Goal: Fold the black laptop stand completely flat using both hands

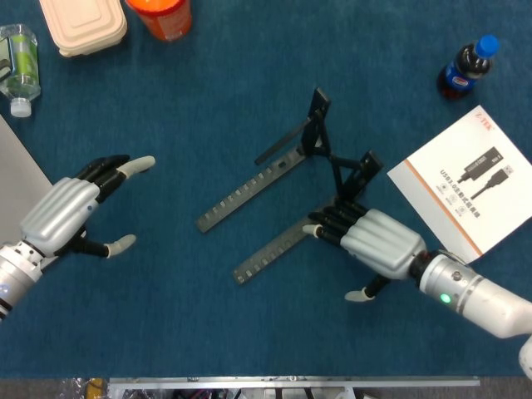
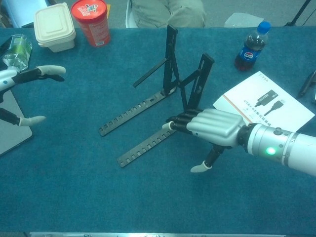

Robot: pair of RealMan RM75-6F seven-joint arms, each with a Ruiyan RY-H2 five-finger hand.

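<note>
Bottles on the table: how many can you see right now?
2. A cola bottle with a blue cap stands at the far right, beyond the manual. A clear bottle with a green label lies at the far left edge. Others may be outside the frame.

Robot lab, blue-clothed test table (image 1: 208,332)

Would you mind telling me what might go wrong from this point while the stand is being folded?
The black laptop stand has its uprights raised, and only the right hand is at its near rail; pressing there alone may slide or tip it. The left hand hovers apart with fingers spread, offering no bracing. A skidding stand could hit the white instruction leaflet or cola bottle.
</note>
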